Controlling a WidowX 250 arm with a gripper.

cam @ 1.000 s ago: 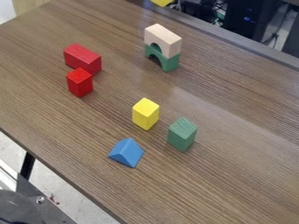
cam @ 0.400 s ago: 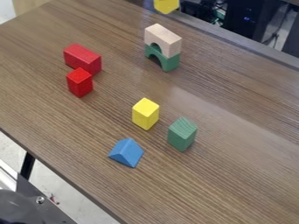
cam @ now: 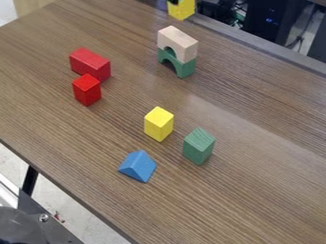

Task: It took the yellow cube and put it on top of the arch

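Observation:
At the top edge, the black tip of the gripper (cam: 173, 2) shows against a yellow cube (cam: 183, 10), shut on it. The cube hangs behind the arches, up by the table's far edge. Below and a little left of it on screen, a natural-wood arch (cam: 178, 42) rests on a green arch (cam: 185, 68), both with their openings facing down. A second yellow block (cam: 158, 125) stands upright on the table near the middle.
On the left, a red rectangular block (cam: 90, 63) lies behind a smaller red block (cam: 87, 90). A green block (cam: 198, 147) and a blue wedge (cam: 137, 166) sit in front of the standing yellow block on the wooden table (cam: 255, 190).
The held yellow cube has come further down into view from the top edge, and the gripper's tip now shows with it. The blocks on the table have stayed put.

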